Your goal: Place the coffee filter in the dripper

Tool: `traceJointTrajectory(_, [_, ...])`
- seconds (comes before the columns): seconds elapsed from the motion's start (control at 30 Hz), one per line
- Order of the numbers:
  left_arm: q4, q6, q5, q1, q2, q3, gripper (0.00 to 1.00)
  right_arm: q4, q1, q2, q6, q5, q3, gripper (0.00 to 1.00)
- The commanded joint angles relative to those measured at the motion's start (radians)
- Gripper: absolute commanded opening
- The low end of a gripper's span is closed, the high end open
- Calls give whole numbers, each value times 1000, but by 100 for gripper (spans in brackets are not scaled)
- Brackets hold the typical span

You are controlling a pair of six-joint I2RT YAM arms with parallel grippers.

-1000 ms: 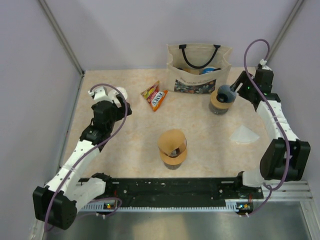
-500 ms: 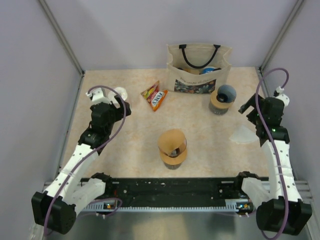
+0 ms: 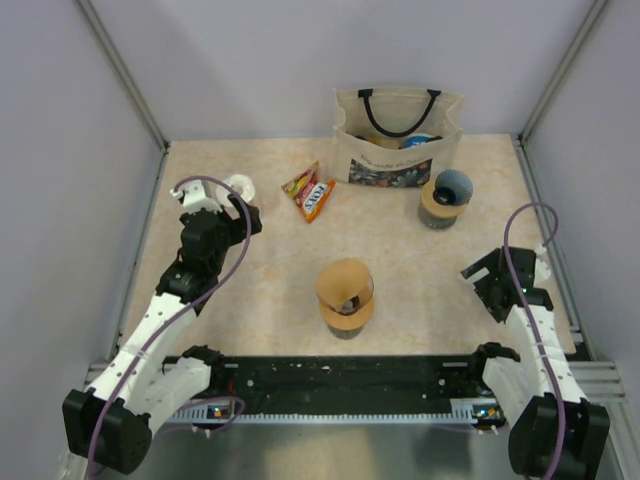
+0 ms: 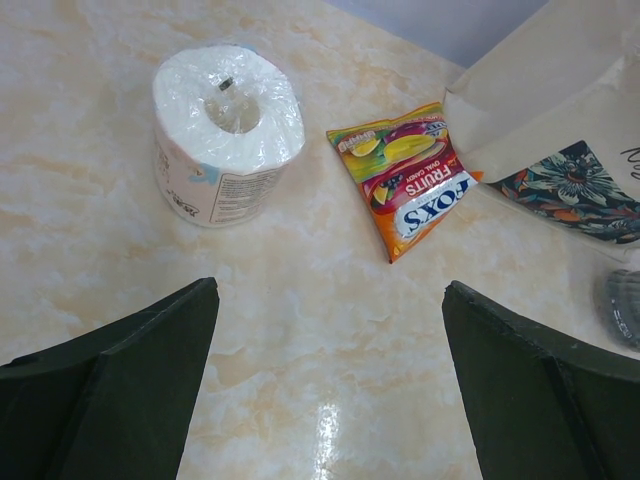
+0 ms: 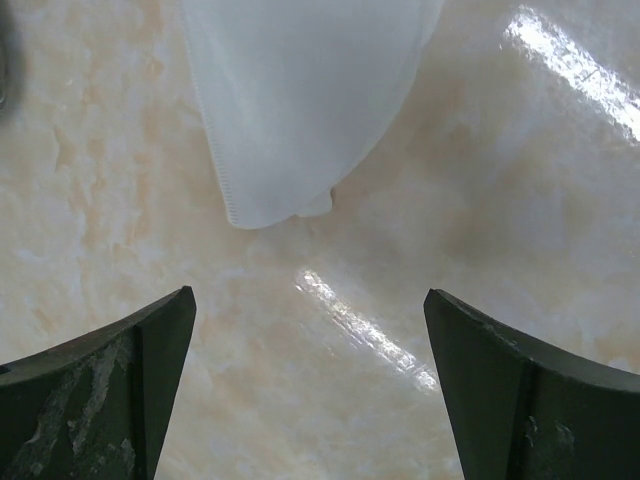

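Note:
The white paper coffee filter [image 5: 300, 100] lies flat on the marble table, just ahead of my right gripper [image 5: 308, 300]. That gripper is open and empty, its jaws wide apart above bare table. In the top view the right gripper [image 3: 487, 280] hovers over the filter's spot and hides it. The tan dripper [image 3: 345, 290] stands on a glass base at the table's middle, well left of the right gripper. My left gripper [image 4: 330, 290] is open and empty at the far left [image 3: 243, 218].
A toilet paper roll [image 4: 228, 130] and a FOX'S candy packet [image 4: 405, 180] lie ahead of the left gripper. A canvas tote bag [image 3: 398, 135] stands at the back. A jar with a dark blue top [image 3: 443, 198] stands in front of the bag.
My right arm has swung from the back right, beside the blue-topped jar, down to the near right, and now covers the filter. The left arm has barely shifted.

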Motion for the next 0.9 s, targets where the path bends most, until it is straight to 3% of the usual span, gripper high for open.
traceJointTrajectory(0.0, [69, 13, 8, 0, -23, -10, 99, 131, -8, -5, 79, 39, -37, 96])
traceJointTrajectory(0.27, [67, 10, 13, 0, -23, -13, 99, 315, -8, 16, 123, 39, -120, 90])
traceJointTrajectory(0.87, [61, 15, -7, 0, -35, -15, 99, 447, -8, -17, 143, 105, -165, 83])
